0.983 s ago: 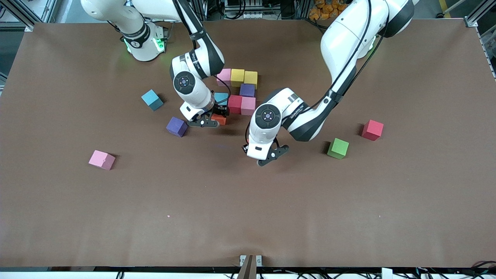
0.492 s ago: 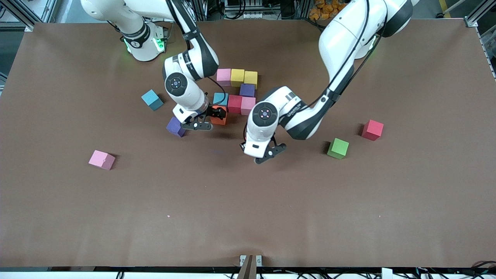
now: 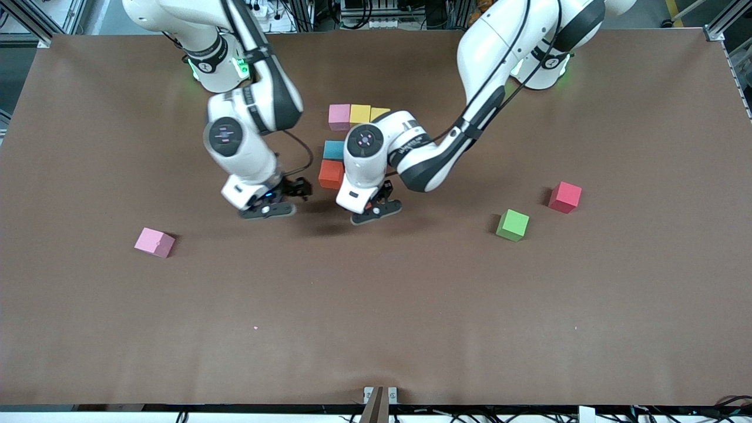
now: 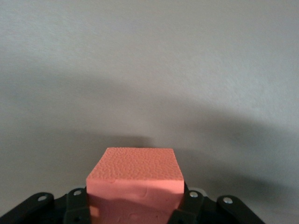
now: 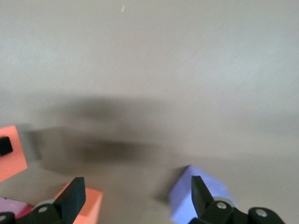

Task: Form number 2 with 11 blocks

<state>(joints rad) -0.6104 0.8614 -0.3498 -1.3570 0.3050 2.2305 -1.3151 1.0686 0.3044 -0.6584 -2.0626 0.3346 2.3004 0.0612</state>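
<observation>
I see the partial number 2 [image 3: 352, 114] on the tabltop [image 3: 376, 305]. Just nearer the camera than its orange block [image 3: 331, 174], my left gripper [image 3: 376, 205] holds another orange cube [image 4: 135, 179] for placement. Beside it, my right gripper [image 3: 271, 201] has wide, empty fingers.

The high front camera faces my two bases across the brown table [image 3: 376, 305] and takes in most of it. My left wrist camera looks down close past an orange block [image 4: 135, 179] at bare tabletop. My right wrist camera, higher up, shares that block [image 5: 11, 154] with it.
</observation>
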